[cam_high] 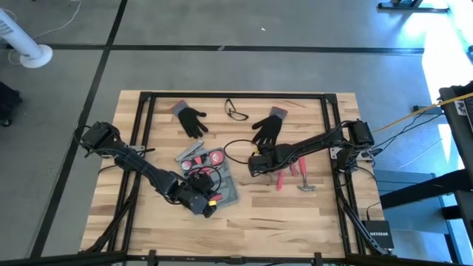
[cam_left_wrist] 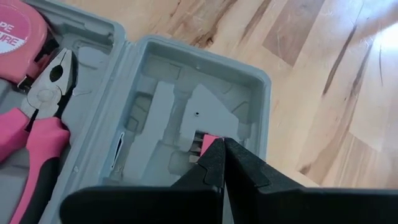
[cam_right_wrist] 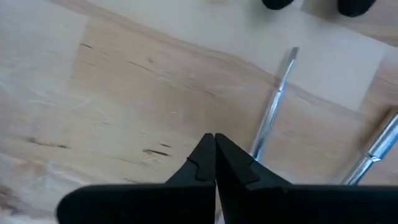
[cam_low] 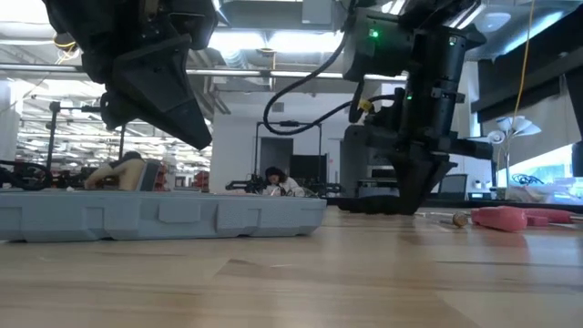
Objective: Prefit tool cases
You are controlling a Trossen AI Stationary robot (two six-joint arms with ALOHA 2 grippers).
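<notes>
The open tool case (cam_left_wrist: 186, 106) holds pink pliers (cam_left_wrist: 37, 130) and a tape measure (cam_left_wrist: 18, 37). Left gripper (cam_left_wrist: 221, 146) hovers over its recesses, fingers closed. Right gripper (cam_right_wrist: 214, 140), beside the case, is closed too.

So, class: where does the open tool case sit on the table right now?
In the high view the tool case lies open, left of the table's centre, beneath the left arm's tool, with the loose pink-handled tools off to its right.

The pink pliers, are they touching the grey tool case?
Touching. The left wrist view shows the pink pliers lying in a moulded recess of the open tool case, beside the tape measure.
</notes>
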